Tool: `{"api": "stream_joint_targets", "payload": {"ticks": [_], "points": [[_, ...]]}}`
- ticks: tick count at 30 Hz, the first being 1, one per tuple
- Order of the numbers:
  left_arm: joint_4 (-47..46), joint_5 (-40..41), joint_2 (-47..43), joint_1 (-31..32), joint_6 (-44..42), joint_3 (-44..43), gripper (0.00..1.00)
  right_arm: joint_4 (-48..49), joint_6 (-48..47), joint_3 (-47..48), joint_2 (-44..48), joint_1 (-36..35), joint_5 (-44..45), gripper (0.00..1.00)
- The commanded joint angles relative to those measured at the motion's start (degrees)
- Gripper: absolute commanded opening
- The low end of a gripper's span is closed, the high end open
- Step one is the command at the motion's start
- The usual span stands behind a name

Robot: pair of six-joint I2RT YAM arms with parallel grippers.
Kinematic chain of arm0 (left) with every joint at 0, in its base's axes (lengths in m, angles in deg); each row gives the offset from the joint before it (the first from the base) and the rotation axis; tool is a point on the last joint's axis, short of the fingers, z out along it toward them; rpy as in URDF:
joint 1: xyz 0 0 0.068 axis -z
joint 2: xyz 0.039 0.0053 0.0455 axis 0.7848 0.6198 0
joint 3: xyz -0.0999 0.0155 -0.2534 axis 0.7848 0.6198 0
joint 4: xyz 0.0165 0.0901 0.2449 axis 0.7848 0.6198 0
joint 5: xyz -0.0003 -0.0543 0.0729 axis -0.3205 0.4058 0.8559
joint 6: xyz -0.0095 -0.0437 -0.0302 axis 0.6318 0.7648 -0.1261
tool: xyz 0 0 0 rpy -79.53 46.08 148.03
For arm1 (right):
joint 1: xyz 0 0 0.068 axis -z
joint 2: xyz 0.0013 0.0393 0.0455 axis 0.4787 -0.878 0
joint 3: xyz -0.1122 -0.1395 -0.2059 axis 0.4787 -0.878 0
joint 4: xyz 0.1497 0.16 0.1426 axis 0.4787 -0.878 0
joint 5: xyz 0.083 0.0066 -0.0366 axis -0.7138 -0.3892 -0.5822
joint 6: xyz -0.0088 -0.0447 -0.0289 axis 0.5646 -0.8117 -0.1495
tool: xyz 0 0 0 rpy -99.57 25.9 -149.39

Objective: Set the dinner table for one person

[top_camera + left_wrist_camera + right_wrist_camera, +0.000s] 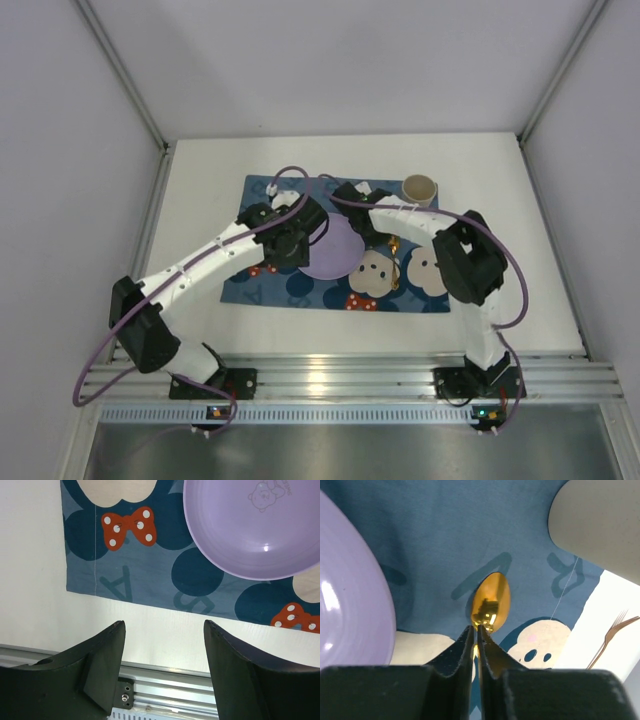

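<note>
My right end effector [477,628] is closed but empty just above the handle of the shiny gold metal spoon [490,601]. The spoon's bowl sits mid-frame over the blue cartoon-mouse cloth placemat [445,525]. My left end effector [164,626] hangs released and empty, low in its own view. The large flat white counter [200,170], the dinner table itself, fills the middle of the top view beneath the mat. I have no pinch on the spoon yet; once it is held, I judge it could pivot or slip on an uneven release, and dragging it might wrinkle the cloth. The round lilac plastic plate [350,605] crowds the left edge. A gold fork [610,636] lies lower right, and a tan cup [419,187] stands upper right in the top view.
</note>
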Motion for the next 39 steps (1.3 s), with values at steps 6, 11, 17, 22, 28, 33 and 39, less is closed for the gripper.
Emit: {"api": "stream_joint_targets", "payload": {"ticks": [6, 11, 17, 22, 28, 33, 39], "points": [[-0.03, 1.67, 3.10, -0.27, -4.05, -8.03, 0.70, -2.07, 2.72, 1.07, 17.32, 0.00, -3.30, 0.53], [-3.28, 0.09, 9.00, -0.27, -8.27, -13.14, 0.70, -5.95, 7.46, -8.67, 31.74, 4.72, -0.30, 0.77], [-7.67, -5.61, 15.68, -0.27, -9.95, -18.42, 0.70, -6.57, 10.20, -23.18, 41.95, 35.79, -18.31, 0.79], [-12.16, -7.65, 17.27, -0.27, -11.70, -15.88, 0.69, -6.84, 10.90, -26.52, 37.23, 45.42, -22.61, 0.80], [-15.76, -9.23, 16.39, -0.27, -11.53, -11.57, 0.69, -0.86, 12.39, -28.90, 28.18, 52.46, -25.88, 0.76], [-17.17, -9.49, 14.37, -0.19, -10.65, -6.74, 0.69, 2.57, 11.78, -27.32, 21.22, 53.78, -22.99, 0.69], [-16.82, -9.40, 13.05, -0.53, -11.44, -4.45, 0.69, 6.70, 11.69, -26.70, 13.05, 53.78, -22.10, 0.43]]}}
